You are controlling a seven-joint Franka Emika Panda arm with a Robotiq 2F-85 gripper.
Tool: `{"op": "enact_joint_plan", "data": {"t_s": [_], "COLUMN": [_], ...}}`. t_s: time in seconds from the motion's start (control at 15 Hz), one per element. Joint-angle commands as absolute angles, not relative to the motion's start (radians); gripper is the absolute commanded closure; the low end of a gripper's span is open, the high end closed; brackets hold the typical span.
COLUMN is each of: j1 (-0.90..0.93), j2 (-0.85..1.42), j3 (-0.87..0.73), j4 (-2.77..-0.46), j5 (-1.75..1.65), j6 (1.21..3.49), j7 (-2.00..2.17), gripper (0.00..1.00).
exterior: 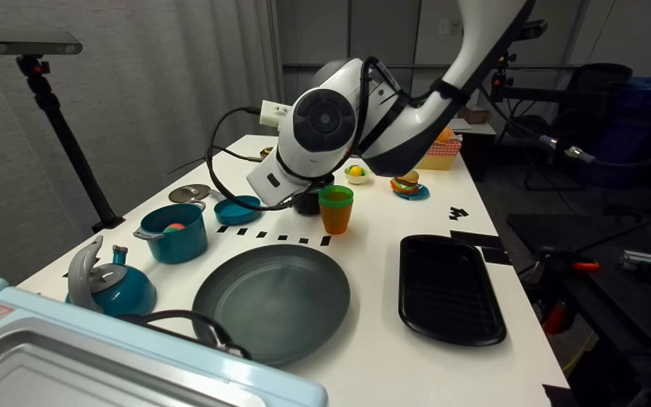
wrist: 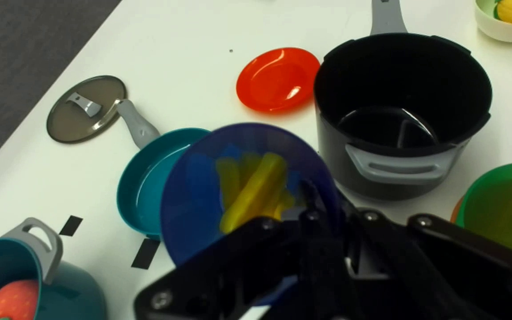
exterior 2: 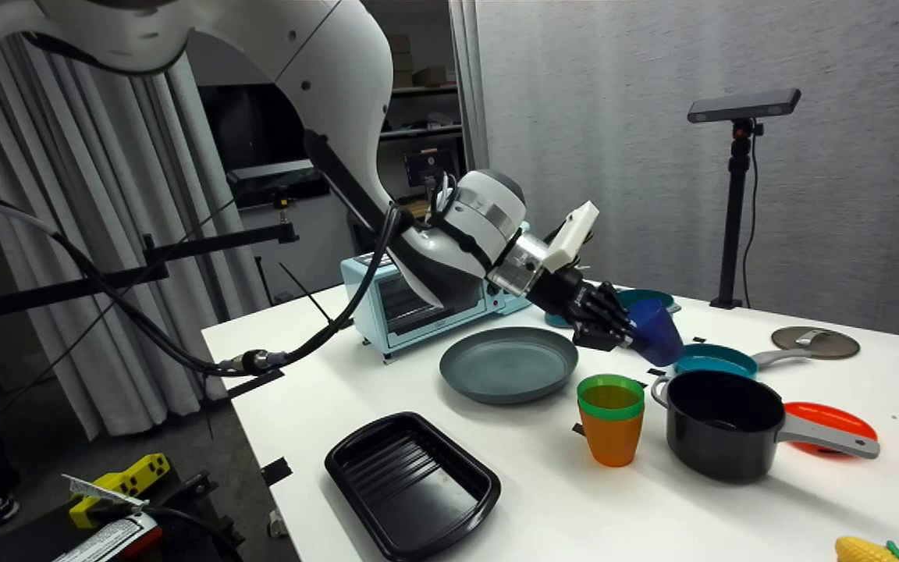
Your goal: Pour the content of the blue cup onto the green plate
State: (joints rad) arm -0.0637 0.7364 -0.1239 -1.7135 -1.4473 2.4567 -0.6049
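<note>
The black pincer (exterior 2: 626, 331) clamps the tilted, translucent blue cup (exterior 2: 659, 336), seemingly by its wall, above the smooth white desk (exterior 2: 551, 476); yellow pieces (wrist: 256, 189) lie inside. On it rests the round, dull green plate (exterior 2: 508, 364); beyond hang pleated grey curtains (exterior 2: 133, 234).

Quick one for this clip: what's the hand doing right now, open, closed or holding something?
Hand: closed, holding the blue cup, with yellow pieces inside it.

The arm (exterior 2: 348, 117) is mostly white, its hand (exterior 2: 623, 329) black.
</note>
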Motion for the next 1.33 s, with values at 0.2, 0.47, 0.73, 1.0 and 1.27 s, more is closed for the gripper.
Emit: {"op": "enact_joint_plan", "data": {"t_s": [0.2, 0.47, 0.73, 1.0, 1.27], "j1": [-0.017, 0.0, 0.011, 0.024, 0.033], "j2": [0.742, 0.745, 0.749, 0.761, 0.775], "j3": [-0.156, -0.147, -0.139, -0.14, -0.14], "j4": [-1.688, -1.695, -1.702, -1.708, -1.712], "j5": [-1.714, -1.873, -1.988, -2.101, -2.197], "j6": [2.303, 2.149, 2.016, 1.895, 1.784], "j7": [-0.383, -0.289, -0.229, -0.178, -0.142], "gripper": [0.98, 0.98, 0.98, 0.98, 0.98]}}
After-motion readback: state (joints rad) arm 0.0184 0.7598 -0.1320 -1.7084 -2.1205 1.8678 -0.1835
